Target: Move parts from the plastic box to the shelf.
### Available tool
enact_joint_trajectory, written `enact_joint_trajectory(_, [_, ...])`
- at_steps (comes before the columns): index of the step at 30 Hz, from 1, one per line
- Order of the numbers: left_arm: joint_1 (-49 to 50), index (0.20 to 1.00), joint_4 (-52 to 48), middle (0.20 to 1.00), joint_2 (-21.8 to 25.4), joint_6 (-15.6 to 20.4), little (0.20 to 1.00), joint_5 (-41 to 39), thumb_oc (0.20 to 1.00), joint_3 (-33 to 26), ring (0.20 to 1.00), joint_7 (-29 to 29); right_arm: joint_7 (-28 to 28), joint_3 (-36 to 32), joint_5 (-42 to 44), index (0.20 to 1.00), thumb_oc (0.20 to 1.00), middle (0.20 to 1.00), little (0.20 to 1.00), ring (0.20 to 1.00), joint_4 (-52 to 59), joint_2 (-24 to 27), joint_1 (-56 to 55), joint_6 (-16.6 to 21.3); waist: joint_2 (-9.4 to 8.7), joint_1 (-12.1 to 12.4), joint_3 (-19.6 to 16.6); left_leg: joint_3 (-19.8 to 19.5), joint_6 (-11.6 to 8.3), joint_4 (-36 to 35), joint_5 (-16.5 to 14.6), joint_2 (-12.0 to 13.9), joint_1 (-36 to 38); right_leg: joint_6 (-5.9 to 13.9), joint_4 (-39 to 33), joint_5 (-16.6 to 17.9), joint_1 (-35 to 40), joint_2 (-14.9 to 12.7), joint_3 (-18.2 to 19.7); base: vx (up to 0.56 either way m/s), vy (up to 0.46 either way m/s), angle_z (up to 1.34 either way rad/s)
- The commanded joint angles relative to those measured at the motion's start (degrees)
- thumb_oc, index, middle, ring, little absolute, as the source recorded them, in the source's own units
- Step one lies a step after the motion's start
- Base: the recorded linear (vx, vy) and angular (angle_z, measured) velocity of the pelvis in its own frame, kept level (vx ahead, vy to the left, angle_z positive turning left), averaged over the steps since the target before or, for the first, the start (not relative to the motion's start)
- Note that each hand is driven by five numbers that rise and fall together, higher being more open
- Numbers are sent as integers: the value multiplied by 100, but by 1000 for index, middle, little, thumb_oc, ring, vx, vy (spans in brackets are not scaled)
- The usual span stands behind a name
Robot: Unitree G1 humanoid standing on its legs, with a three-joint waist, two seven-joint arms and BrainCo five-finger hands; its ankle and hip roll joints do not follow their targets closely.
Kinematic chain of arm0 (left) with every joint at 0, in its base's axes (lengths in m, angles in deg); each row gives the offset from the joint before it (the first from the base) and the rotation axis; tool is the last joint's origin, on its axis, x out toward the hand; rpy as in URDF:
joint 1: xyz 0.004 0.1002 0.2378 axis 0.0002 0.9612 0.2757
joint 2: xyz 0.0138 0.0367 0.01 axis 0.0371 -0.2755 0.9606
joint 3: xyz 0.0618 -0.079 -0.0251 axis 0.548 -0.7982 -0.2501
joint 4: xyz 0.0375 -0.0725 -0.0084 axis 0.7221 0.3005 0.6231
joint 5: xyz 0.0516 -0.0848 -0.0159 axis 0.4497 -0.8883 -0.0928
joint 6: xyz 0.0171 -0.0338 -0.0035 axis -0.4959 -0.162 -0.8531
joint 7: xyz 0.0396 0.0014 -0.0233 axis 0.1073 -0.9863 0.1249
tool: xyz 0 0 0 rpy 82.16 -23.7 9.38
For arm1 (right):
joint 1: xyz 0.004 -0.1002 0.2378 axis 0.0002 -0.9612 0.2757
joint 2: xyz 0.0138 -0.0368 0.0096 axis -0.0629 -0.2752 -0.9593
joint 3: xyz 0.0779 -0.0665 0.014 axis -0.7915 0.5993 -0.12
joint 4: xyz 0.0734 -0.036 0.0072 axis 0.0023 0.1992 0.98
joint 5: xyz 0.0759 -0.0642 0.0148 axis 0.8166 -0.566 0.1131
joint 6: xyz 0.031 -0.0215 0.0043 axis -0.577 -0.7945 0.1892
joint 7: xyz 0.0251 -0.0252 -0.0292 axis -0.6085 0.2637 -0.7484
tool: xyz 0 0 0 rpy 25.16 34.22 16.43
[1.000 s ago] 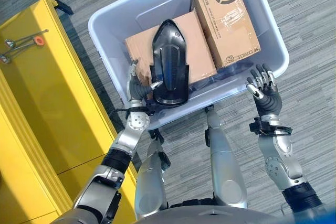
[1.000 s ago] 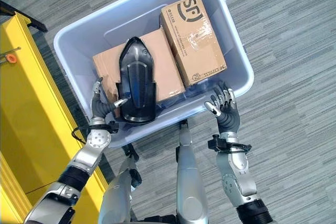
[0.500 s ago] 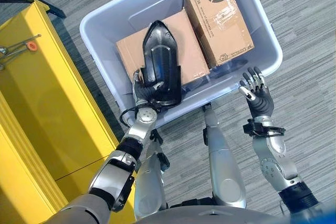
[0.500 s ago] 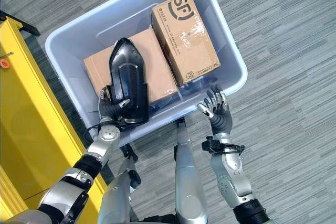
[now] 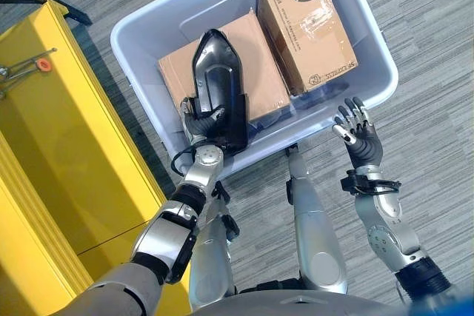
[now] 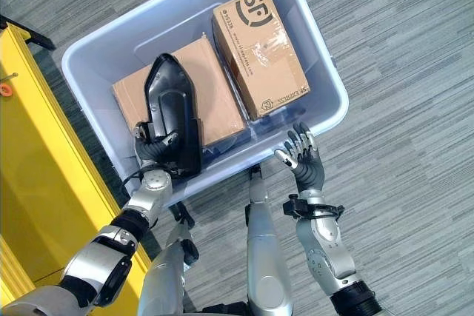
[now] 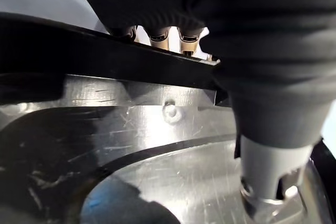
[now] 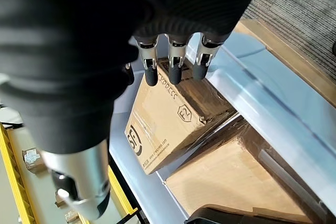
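Note:
A glossy black shell part (image 5: 216, 83) rests with its broad face up on a flat cardboard box (image 5: 265, 72) inside the pale plastic box (image 5: 170, 16). My left hand (image 5: 198, 118) is open at the part's near end. In the left wrist view its fingers (image 7: 157, 36) hook over the black edge and the thumb (image 7: 268, 171) presses on the scuffed inner face (image 7: 131, 129). My right hand (image 5: 360, 137) hovers open just outside the box's near rim (image 8: 262, 108), fingers (image 8: 173, 64) straight and holding nothing.
A taped, printed cardboard box (image 5: 307, 24) fills the plastic box's right side. The yellow shelf (image 5: 59, 123) stands close on the left, with small metal pieces and an orange cap (image 5: 46, 64) on its far part. Grey carpet lies all round.
My left hand has slid from the part's side to its near end; the part has tipped up and swung left. The view shifted slightly. The right hand barely moved.

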Motion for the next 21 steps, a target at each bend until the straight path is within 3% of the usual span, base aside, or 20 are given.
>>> enact_joint_trajectory(1, [-153,1000,724,1000,30,-406,1000,63,1000,-84,1000,-275,-42,-65,183,1000,1000,1000,1000,1000,463,180,-7,251,-149,-193,158,-562,-90,1554,-888,331,-578,277,960,-980,70,-209,-178,2,4,-6])
enact_joint_trajectory(9, [-495,1000,1279,1000,-47,-667,1000,355,1000,88,1000,-379,-88,-14,228,1000,1000,1000,1000,1000,467,259,32,253,-144,-284,201,-500,-90,1560,-892,353,-587,290,1002,-974,-40,-181,-108,0,0,-2])
enact_joint_trajectory(12, [-594,702,1569,702,-74,-793,702,545,702,127,702,-438,-148,21,248,1000,1000,1000,1000,1000,474,303,43,259,-126,-331,208,-460,-92,1567,-901,364,-617,291,1030,-974,-120,-152,-61,6,6,-6])
enact_joint_trajectory(13, [-603,558,1603,558,-89,-795,558,536,558,120,558,-428,-156,27,254,1000,1000,1000,1000,1000,475,309,39,263,-121,-339,209,-461,-92,1573,-904,367,-630,291,1033,-977,-133,-149,-60,8,-6,-18])
enact_joint_trajectory(14, [-643,200,1639,200,-137,-818,200,555,200,152,200,-424,-173,49,258,1000,1000,1000,1000,1000,480,326,46,274,-103,-357,220,-463,-88,1583,-911,364,-656,288,1045,-971,-167,-146,-44,5,-1,-28])
enact_joint_trajectory(21, [-660,200,1772,200,-183,-864,200,619,200,172,200,-455,-204,20,246,1000,1000,1000,1000,1000,453,319,8,288,-98,-372,198,-465,-81,1606,-928,369,-693,281,1071,-971,-224,-144,-42,5,-11,-15])
